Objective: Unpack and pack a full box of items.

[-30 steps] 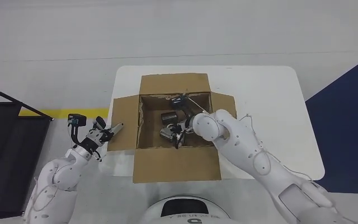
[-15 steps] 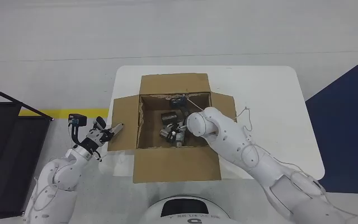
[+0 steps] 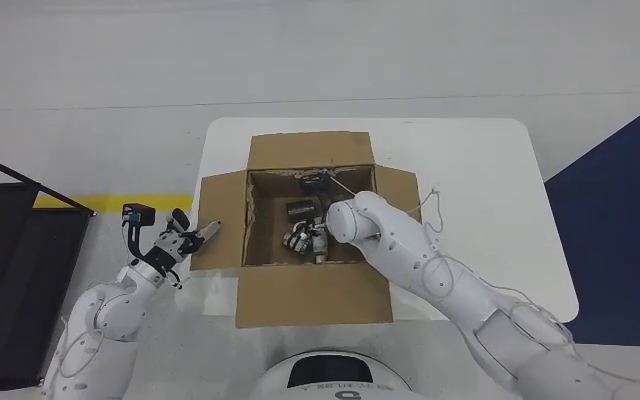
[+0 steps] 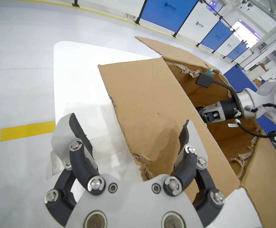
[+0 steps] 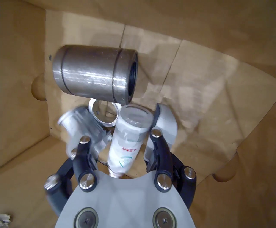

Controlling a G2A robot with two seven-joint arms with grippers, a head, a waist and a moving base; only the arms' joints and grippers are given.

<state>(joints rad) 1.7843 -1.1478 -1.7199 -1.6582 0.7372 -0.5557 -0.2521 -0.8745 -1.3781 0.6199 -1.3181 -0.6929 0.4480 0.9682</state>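
Note:
An open cardboard box stands on the left part of the white table. My right gripper is down inside it, its fingers closing around a white tube with a clear cap. Just beyond the tube lie a metal ring and a steel cylinder on its side, the cylinder also seen from above. My left gripper hangs open and empty outside the box, close to its left flap. In its own view the left gripper has that flap's edge between its fingertips.
The box's flaps are spread outward on the table, with bare tabletop to the right and behind. A dark rack stands on the floor far left. Blue partition panels line the room behind.
My right arm has shifted left and deeper into the box, bringing its fingers in around the white tube. The left arm has not moved.

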